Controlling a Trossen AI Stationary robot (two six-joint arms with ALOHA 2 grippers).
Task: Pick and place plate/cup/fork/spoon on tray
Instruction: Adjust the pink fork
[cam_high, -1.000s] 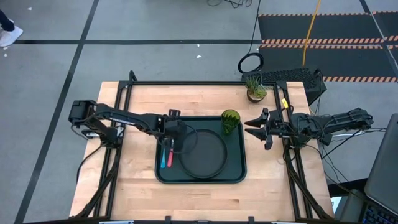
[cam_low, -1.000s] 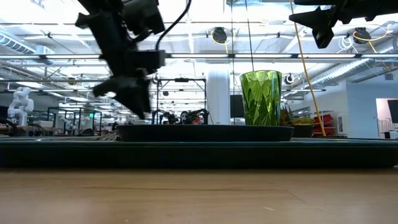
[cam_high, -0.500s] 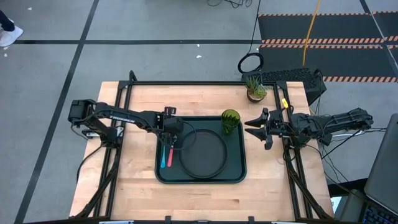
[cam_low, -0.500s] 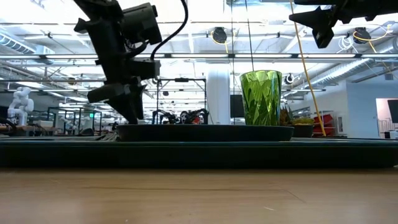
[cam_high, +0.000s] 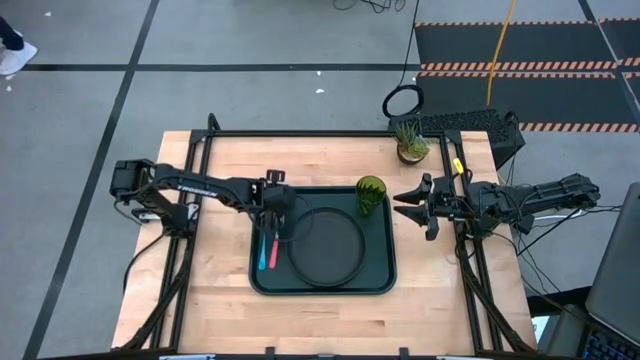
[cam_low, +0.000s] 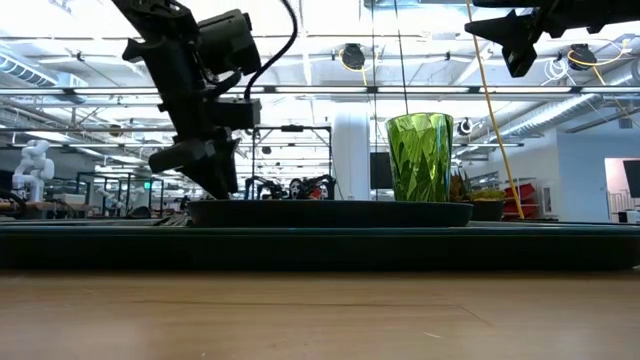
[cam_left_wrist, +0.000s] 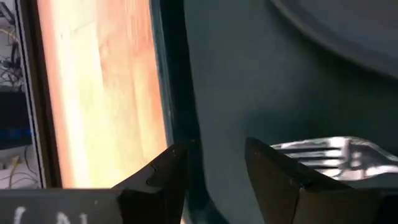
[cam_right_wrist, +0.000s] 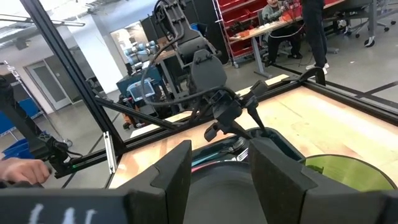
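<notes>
The dark green tray (cam_high: 380, 275) lies mid-table. On it are the dark plate (cam_high: 328, 246), the green cup (cam_high: 370, 195) upright in its far right corner, and, side by side along its left side, the red-handled fork (cam_high: 273, 250) and the blue-handled spoon (cam_high: 263, 254). My left gripper (cam_high: 274, 213) hangs open above the tray's far left part, pointing steeply down, just over the utensils' metal ends. In the left wrist view the fork's tines (cam_left_wrist: 323, 152) lie beside one finger, with nothing between the fingers. My right gripper (cam_high: 405, 204) waits open and level, right of the tray.
A small potted plant (cam_high: 410, 140) stands at the table's far right. Bare wood (cam_high: 320, 315) lies between the tray and the near edge, and more lies left of the tray (cam_high: 220, 260). A person's hand (cam_right_wrist: 25, 168) shows beyond the table in the right wrist view.
My left gripper has drawn back a little toward the table's left edge and sunk slightly over the tray's left part. Its fingers have stayed equally open. Fork, spoon, plate and cup have kept their places.
</notes>
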